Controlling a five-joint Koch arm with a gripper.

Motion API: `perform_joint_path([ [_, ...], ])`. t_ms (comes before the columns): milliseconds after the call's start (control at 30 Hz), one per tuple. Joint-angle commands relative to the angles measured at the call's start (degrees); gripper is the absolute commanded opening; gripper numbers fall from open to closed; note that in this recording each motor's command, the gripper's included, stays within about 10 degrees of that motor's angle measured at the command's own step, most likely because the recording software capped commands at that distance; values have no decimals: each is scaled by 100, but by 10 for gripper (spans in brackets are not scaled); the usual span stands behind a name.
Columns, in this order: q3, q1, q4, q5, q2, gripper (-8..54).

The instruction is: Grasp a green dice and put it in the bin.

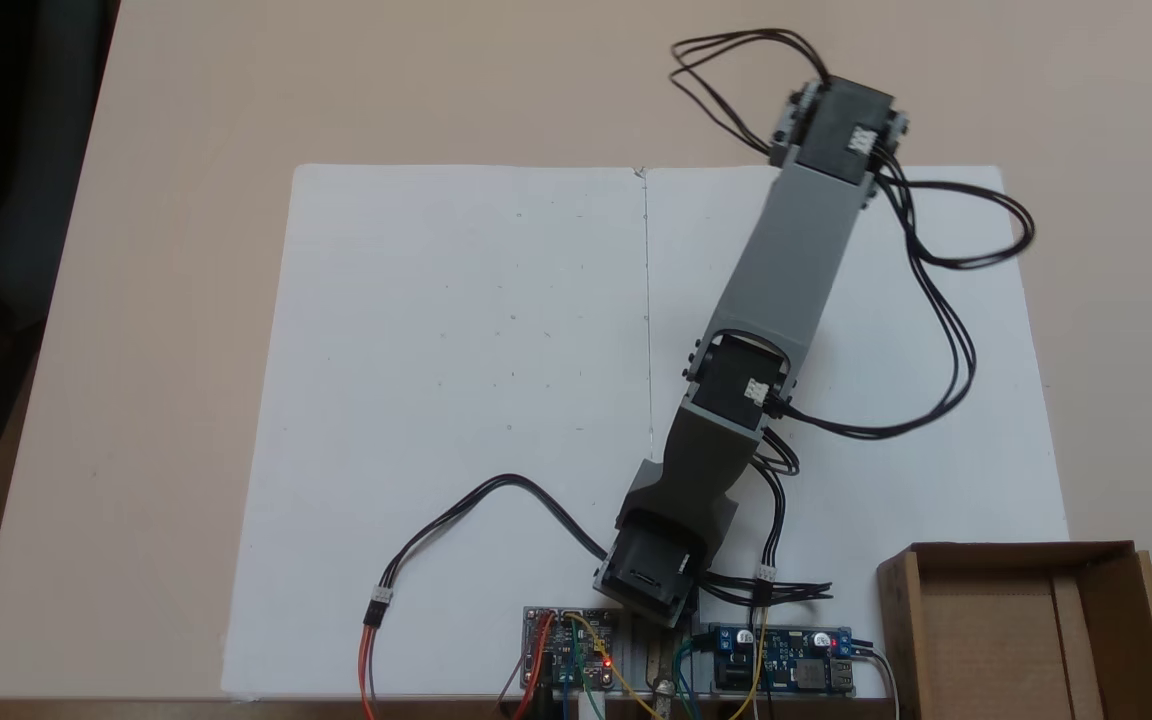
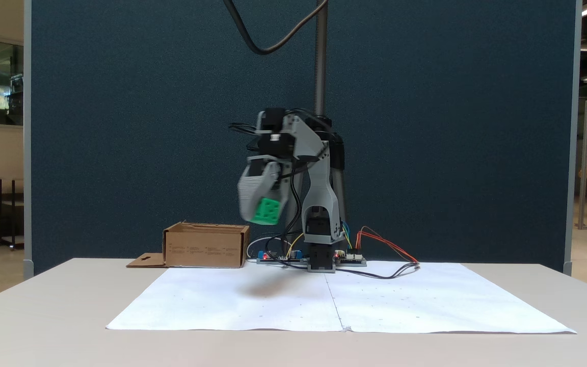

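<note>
The green dice [image 2: 267, 211] hangs well above the table, with my gripper [image 2: 262, 216] shut on it; its grey fingers [image 2: 250, 189] look motion-blurred. The dice hangs to the right of the bin [image 2: 204, 247] and higher than its rim. The bin is an open brown cardboard box with a flat flap on its left side. From above, the bin [image 1: 996, 640] sits at the lower right corner with nothing inside, its hang-hole flap on the right. In that same view the grey arm [image 1: 786, 280] reaches up and right, hiding the gripper and dice beneath its black end.
Two white paper sheets [image 1: 456, 400] cover the table's middle. Circuit boards [image 1: 576, 650] and loose cables [image 1: 946, 300] crowd the arm's base, close to the bin. A dark blue partition [image 2: 426, 127] and a pole [image 2: 321, 56] stand behind the arm.
</note>
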Motion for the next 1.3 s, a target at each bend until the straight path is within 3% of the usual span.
perform_joint_path([
  [0, -352, 686, 114, -360, 334, 114],
  [800, -352, 6434, 105, -3041, 387, 114],
  [1267, -343, 7163, -272, -3428, -105, 114],
])
